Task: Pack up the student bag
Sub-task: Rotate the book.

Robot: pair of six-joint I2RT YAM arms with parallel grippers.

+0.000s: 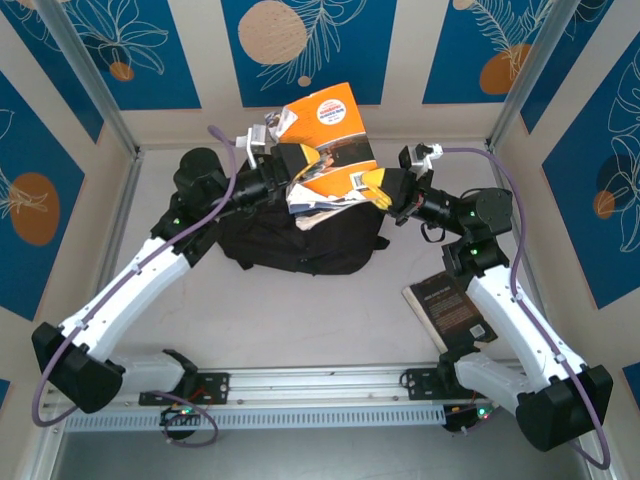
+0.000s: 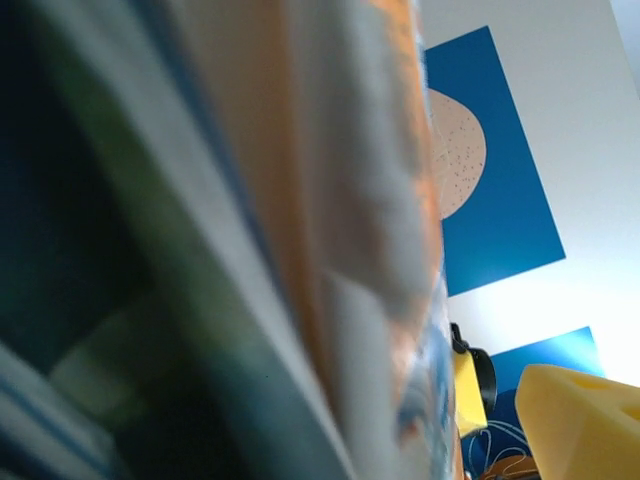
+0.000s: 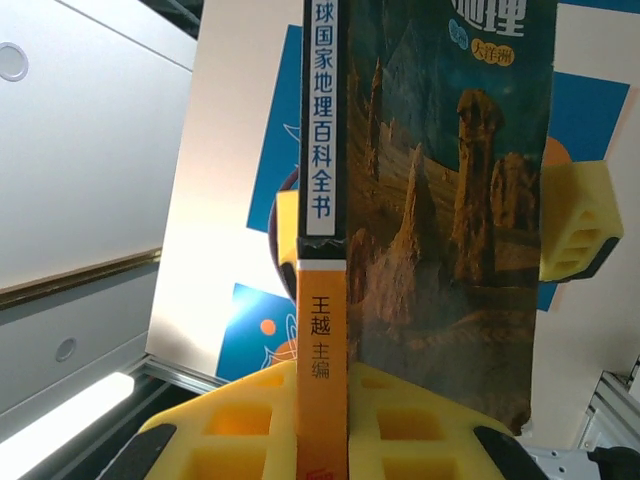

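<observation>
The student bag, a large black soft backpack, lies in the middle of the table. Above it hangs an orange book with a white round badge, its pages splayed. My right gripper is shut on the book; in the right wrist view its yellow pads pinch the orange spine. My left gripper is at the book's left side, open. In the left wrist view the blurred pages sit close to the lens, and one yellow fingertip stands apart from them.
A flat dark book with gold print lies on the table at the right, beside the right arm. A metal rail runs along the near edge. Metal frame posts and blue-patterned walls enclose the table.
</observation>
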